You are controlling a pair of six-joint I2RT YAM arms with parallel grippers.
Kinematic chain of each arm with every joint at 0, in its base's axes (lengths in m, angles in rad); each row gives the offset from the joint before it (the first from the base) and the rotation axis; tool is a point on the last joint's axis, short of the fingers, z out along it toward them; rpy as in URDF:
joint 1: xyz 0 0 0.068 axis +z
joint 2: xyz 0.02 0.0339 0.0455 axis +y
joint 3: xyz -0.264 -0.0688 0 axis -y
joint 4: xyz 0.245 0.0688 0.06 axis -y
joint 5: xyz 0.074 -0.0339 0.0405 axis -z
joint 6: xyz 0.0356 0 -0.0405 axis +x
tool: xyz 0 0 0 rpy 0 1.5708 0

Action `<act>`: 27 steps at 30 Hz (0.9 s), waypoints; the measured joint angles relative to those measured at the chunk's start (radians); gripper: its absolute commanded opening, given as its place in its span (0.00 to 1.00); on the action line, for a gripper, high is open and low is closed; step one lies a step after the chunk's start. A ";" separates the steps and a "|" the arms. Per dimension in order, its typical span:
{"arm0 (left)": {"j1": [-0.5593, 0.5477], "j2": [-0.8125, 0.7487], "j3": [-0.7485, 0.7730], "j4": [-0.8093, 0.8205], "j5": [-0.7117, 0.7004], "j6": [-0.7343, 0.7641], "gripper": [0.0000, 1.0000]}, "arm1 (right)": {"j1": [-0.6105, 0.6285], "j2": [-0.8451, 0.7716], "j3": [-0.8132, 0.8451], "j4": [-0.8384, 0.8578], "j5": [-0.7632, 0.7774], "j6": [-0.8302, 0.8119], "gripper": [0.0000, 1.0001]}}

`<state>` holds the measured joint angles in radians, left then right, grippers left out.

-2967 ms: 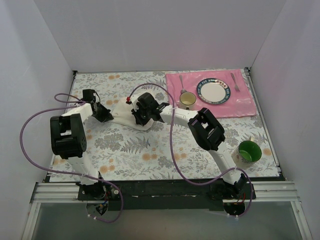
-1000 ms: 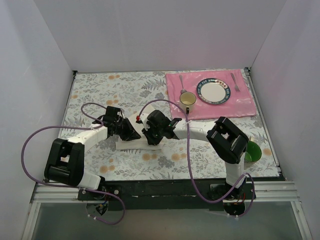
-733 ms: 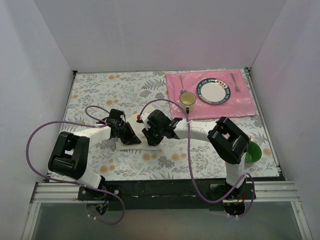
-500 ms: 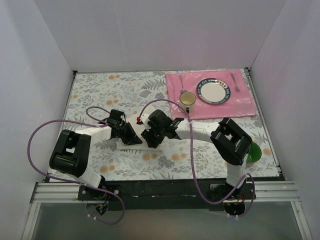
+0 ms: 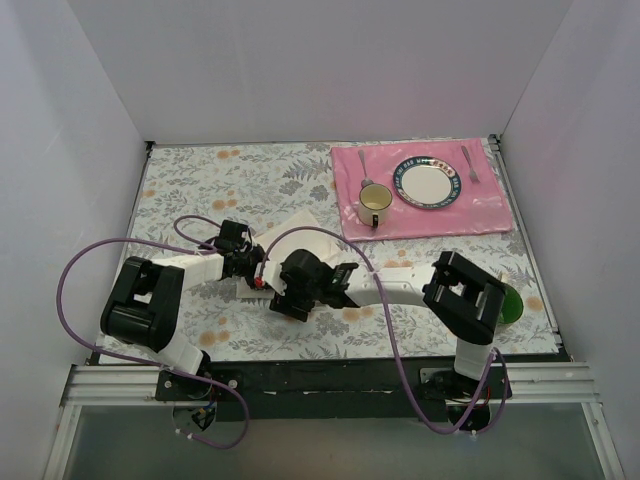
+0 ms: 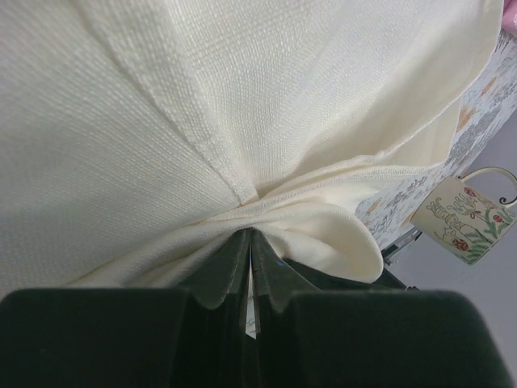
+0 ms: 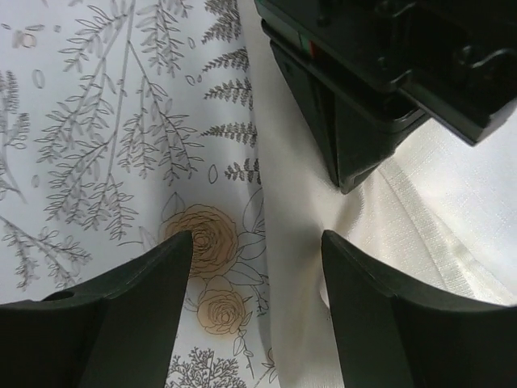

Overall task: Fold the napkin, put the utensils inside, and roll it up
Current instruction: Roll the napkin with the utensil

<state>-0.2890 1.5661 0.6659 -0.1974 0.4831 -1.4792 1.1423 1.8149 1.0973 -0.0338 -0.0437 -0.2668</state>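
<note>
Right gripper (image 7: pixel 255 242) pulling back toward lower centre, jaws now wide, empty; left gripper (image 6: pixel 249 242) still pinching napkin (image 5: pixel 300 232) edge mid-frame; more cloth showing; I'm judging fold unfinished, no knife in sight

A lab booth: white walls (image 5: pixel 300 70), aluminium rail (image 5: pixel 110 384).

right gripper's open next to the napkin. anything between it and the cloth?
Nothing visible. In the right wrist view the napkin's edge runs directly between the open fingers of the right gripper. The only other thing close by is the left gripper, shut on the cloth just beyond, so the approach looks tight.
</note>
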 measured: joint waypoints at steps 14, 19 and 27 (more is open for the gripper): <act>0.000 0.000 -0.005 0.011 0.006 -0.002 0.04 | -0.046 -0.039 0.039 -0.115 0.237 0.057 0.55; 0.000 0.000 -0.005 0.011 0.006 -0.002 0.04 | -0.078 -0.137 -0.047 -0.135 0.239 0.097 0.46; 0.000 0.000 -0.003 0.006 0.006 -0.001 0.04 | -0.101 -0.150 -0.120 -0.121 0.227 0.126 0.21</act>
<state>-0.2890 1.5665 0.6632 -0.1913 0.4892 -1.4799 1.0409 1.6653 0.9771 -0.1551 0.1833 -0.1413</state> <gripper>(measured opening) 0.040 0.288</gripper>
